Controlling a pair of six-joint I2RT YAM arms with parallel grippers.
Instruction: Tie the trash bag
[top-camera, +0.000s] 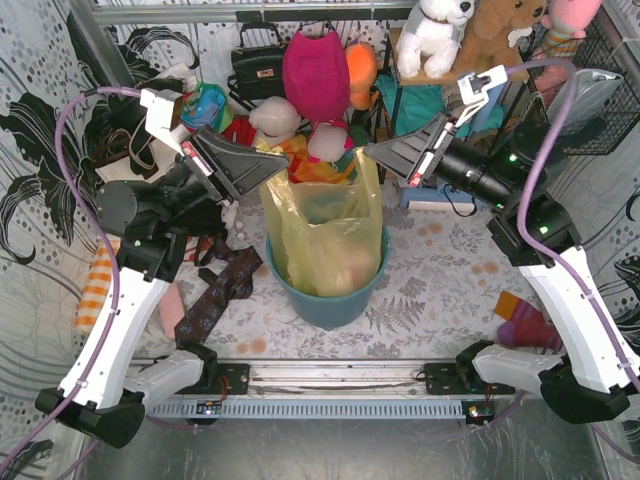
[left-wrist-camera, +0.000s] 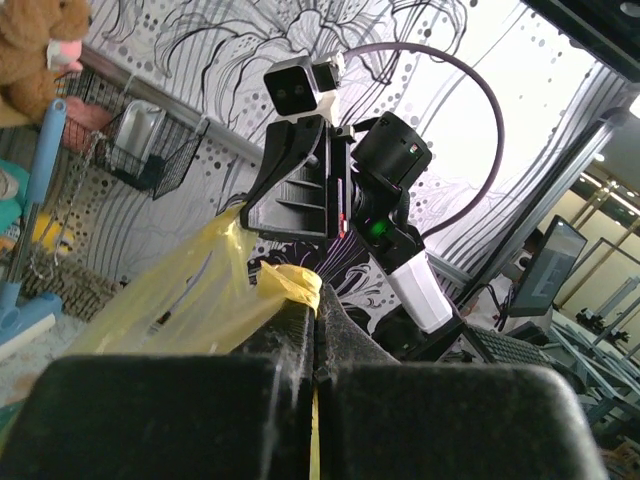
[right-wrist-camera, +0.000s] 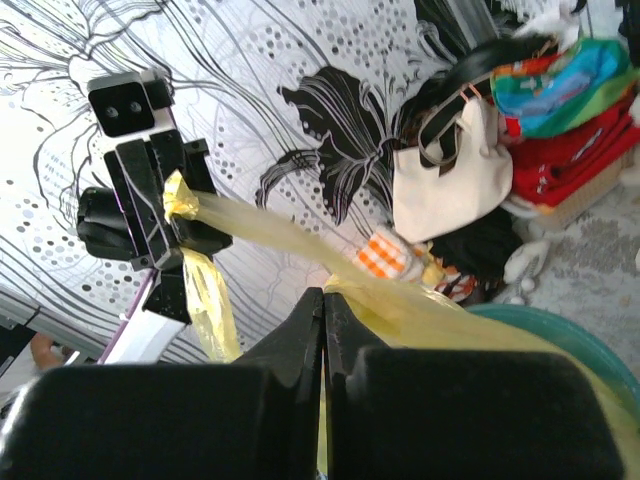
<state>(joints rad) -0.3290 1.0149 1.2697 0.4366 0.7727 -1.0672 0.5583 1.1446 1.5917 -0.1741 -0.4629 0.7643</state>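
The yellow-green translucent trash bag (top-camera: 322, 232) stands in the round teal bin (top-camera: 330, 295), with pale crumpled stuff showing through. My left gripper (top-camera: 268, 160) is shut on the bag's left top edge; a yellow fold (left-wrist-camera: 290, 282) sticks out at its fingertips. My right gripper (top-camera: 372, 152) is shut on the bag's right top edge, and the plastic (right-wrist-camera: 470, 320) runs from its tips toward the bin. The two grippers hold the rim stretched between them above the bin. In the right wrist view the left gripper (right-wrist-camera: 172, 200) pinches yellow plastic.
Soft toys, a pink backpack (top-camera: 315, 62) and bags crowd the back. A dark patterned cloth (top-camera: 215, 295) and an orange checked cloth (top-camera: 95, 290) lie left of the bin. A striped sock (top-camera: 525, 322) lies at the right. A wire basket (top-camera: 600, 90) hangs at the far right.
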